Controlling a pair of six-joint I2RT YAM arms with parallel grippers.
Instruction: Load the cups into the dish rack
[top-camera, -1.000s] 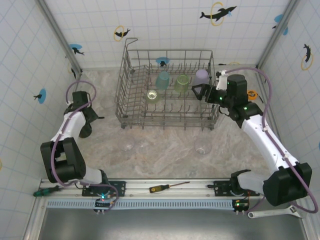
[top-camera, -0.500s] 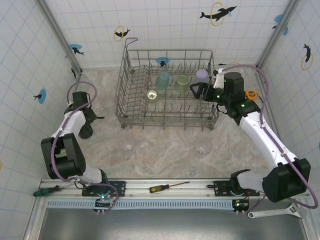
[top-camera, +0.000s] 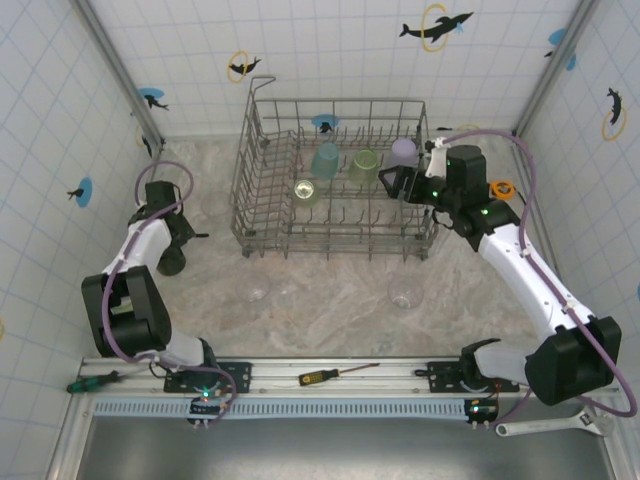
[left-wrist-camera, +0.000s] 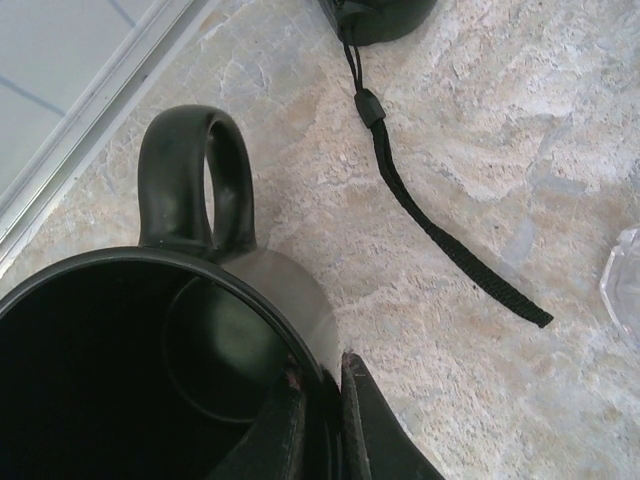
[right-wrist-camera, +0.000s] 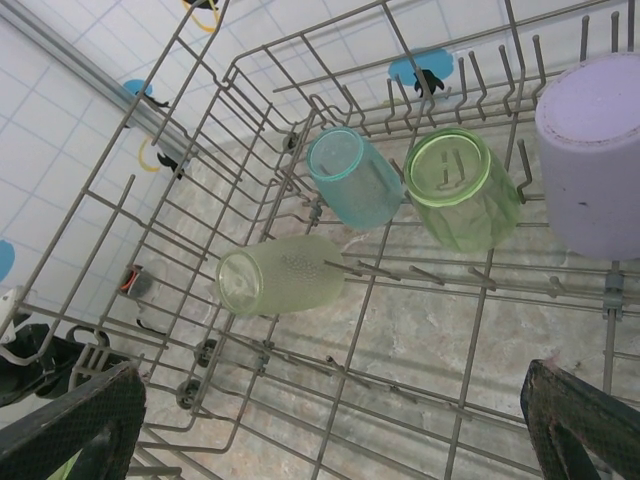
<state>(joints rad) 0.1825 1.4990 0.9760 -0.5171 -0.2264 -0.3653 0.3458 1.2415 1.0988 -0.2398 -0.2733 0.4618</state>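
Step in hand: pickup of the mug (left-wrist-camera: 150, 380).
- Left gripper (left-wrist-camera: 318, 385) is clenched on the mug's wall at the rim, one finger (left-wrist-camera: 275, 430) inside and the other outside. The handle points away from the grip.
- The mug stands upright on the table (top-camera: 330, 300), far left, well apart from the rack (top-camera: 350, 100).
- Right gripper (top-camera: 395, 185) hangs over the rack's right end, jaws spread wide and holding nothing.
- In the rack: teal cup (right-wrist-camera: 352, 180), green cup (right-wrist-camera: 455, 190) and lavender cup (right-wrist-camera: 590, 150) in the back row. A pale cup (right-wrist-camera: 280, 275) lies on its side nearer the middle.
- A clear glass (top-camera: 405, 292) waits on the table in front of the rack (fainter ones to its left, hard to count).

Judgement: task roughly half done.

Next move calls for a straight lift, then a carry right over the rack's left wall. The mug likely needs tipping mouth-down between tines. A rim pinch is thin purchase, so the mug may swing.
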